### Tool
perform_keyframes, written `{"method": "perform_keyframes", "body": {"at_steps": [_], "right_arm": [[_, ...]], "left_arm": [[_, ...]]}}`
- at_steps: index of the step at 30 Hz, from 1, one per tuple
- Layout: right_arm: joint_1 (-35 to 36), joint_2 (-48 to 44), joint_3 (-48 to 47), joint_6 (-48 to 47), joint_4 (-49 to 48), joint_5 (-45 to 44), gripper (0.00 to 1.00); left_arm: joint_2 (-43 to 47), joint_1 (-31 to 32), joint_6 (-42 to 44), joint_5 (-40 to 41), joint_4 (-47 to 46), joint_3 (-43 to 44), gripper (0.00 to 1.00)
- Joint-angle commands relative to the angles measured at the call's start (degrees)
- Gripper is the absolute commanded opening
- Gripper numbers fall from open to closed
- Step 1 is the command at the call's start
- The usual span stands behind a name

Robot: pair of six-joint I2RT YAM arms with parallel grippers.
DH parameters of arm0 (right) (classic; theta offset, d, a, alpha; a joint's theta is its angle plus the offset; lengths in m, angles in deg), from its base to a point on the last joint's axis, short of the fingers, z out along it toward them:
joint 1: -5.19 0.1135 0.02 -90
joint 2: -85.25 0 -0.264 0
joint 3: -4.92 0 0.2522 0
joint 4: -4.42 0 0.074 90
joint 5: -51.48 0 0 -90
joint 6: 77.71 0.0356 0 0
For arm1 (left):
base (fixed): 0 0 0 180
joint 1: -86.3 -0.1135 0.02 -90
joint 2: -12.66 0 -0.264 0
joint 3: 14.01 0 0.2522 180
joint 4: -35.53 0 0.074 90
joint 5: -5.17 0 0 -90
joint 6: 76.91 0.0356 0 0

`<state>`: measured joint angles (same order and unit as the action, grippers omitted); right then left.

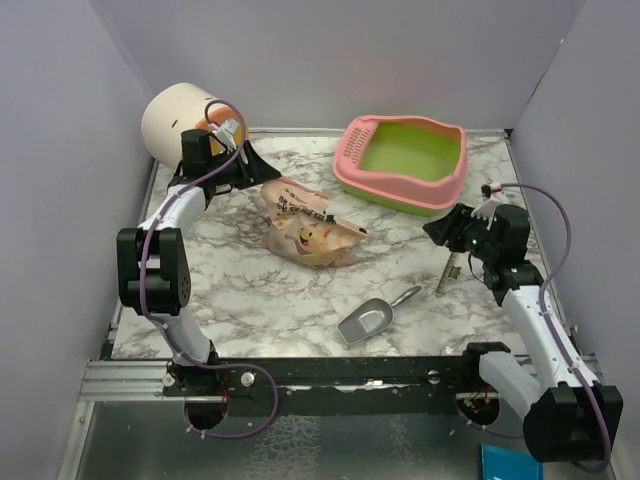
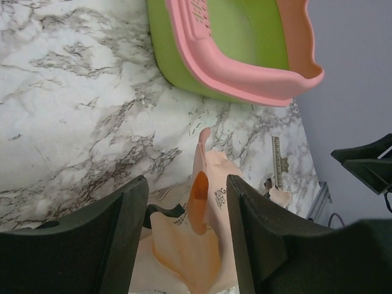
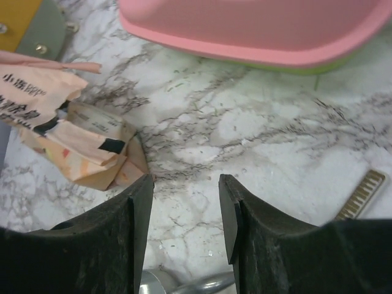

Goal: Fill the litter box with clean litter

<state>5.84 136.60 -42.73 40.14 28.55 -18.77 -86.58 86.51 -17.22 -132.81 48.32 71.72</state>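
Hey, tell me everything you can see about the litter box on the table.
The litter box is a rounded rectangular tray, plastic by its smooth look, with a lime-green basin and a wide pink rim that curls outward in a wavy line. In the top view, the rim's left end carries a slotted panel. The box stands upright at the far right of the marble table, near the back wall. The basin looks empty, with no litter in it. Only the table touches it.

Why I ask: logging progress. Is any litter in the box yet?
No, the box shows a bare green basin with no granules in the top view.
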Motion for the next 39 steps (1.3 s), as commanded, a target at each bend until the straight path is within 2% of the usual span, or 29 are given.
{"method": "perform_keyframes", "body": {"at_steps": [1, 5, 11, 15, 17, 20, 22, 24, 28, 35, 39], "right_arm": [[-0.20, 2.85, -4.60, -7.06, -1.87, 11.98, 0.47], [-0.04, 8.25, -7.17, -9.22, -2.15, 19.76, 0.47], [1.00, 12.74, -10.59, -11.98, -0.98, 21.65, 0.45], [1.06, 12.91, -12.29, -13.22, 0.46, 20.69, 0.44], [1.11, 12.75, -12.58, -13.39, 0.70, 20.15, 0.44], [1.11, 12.36, -12.82, -13.54, 1.30, 20.06, 0.44], [1.11, 11.90, -12.54, -13.62, 1.27, 20.09, 0.44], [1.11, 11.53, -12.14, -13.88, 1.26, 20.10, 0.44], [1.28, 11.42, -12.33, -14.83, 2.57, 19.04, 0.44], [1.38, 11.17, -12.26, -14.66, 2.18, 19.97, 0.44], [1.46, 11.13, -12.16, -14.66, 2.14, 20.10, 0.43]], "left_arm": [[-2.97, 0.32, -3.15, -7.72, -3.93, 4.36, 0.56], [-4.38, 1.85, -2.52, -10.09, -6.79, 5.33, 0.56], [-7.45, 4.36, 0.71, -14.45, -6.85, 10.59, 0.51], [-10.56, 5.47, 8.34, -16.70, 5.27, 17.18, 0.38], [-11.37, 5.87, 12.40, -15.99, 11.37, 20.05, 0.36], [-11.47, 6.18, 20.37, -8.57, 23.22, 24.43, 0.36], [-11.39, 6.16, 24.48, 1.65, 30.13, 29.12, 0.46], [-10.82, 6.12, 26.41, 8.61, 33.38, 31.31, 0.51], [-9.34, 6.19, 27.84, 10.10, 37.12, 33.84, 0.58], [-11.76, 7.61, 30.29, 12.11, 43.30, 34.29, 0.49], [-12.20, 9.12, 31.54, 13.20, 44.08, 33.55, 0.49]]}}
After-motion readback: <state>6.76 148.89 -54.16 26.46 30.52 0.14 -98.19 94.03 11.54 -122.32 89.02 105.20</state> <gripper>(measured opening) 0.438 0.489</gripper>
